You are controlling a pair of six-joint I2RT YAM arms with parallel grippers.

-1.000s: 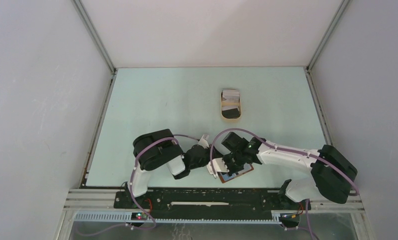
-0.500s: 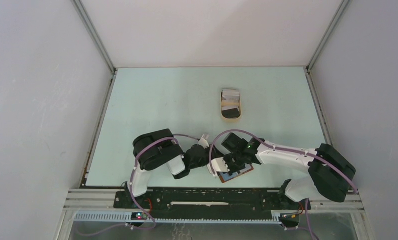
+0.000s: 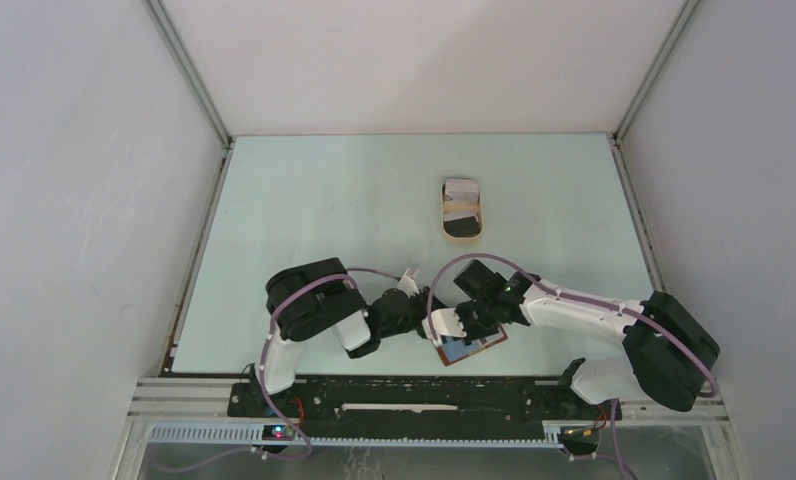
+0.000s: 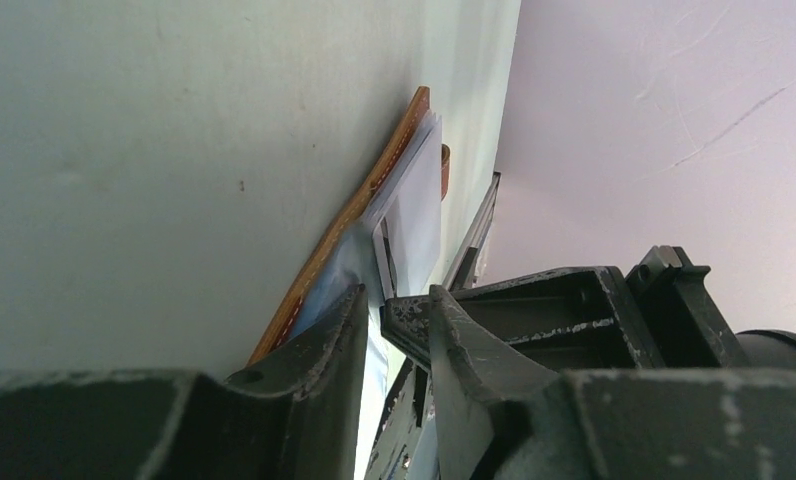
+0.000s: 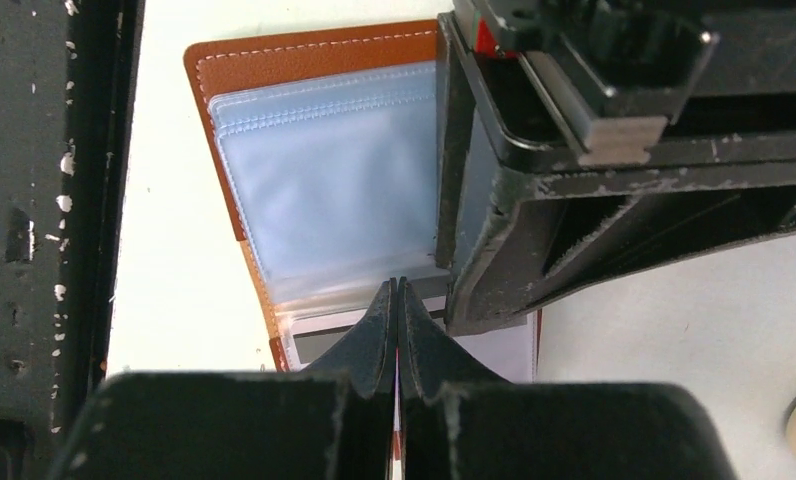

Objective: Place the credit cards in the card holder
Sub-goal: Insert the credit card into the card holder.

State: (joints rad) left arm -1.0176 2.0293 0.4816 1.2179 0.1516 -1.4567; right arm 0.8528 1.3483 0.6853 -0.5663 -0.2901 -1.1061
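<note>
1. Pale green bench (image 3: 324,200) forms the floor of a white-walled enclosure. Both arms bend inward and meet near its front edge.
2. Toward the far side, well apart from the arms, a tan oval tray (image 3: 446,222) holds several credit cards (image 3: 462,190) in white and grey.
3. The card holder (image 3: 482,347) lies open on the bench near the front edge, just right of centre, partly under the two tools. It is reddish-brown with pale stitching, and its inside faces up.
4. In the right wrist view a clear sleeve (image 5: 324,190) covers the upper part of the open holder. Below it a pocket shows a card with a grey band (image 5: 319,343).
5. The right tool (image 3: 457,328) reaches onto the holder from the right. Its fingers are pressed together tip to tip at the sleeve's lower edge, with only a thin pale sliver between them. What that sliver is cannot be told.
6. The left tool (image 3: 421,323) lies low, reaching in from the left. Its fingers stand slightly apart and pale sleeve material runs into the gap. Whether they clamp it or merely straddle it cannot be told.
7. In the left wrist view a white card (image 4: 419,200) lies flat in the holder, and the right tool's dark body is just beside it.
8. The two tools sit just beside each other over the holder.
</note>
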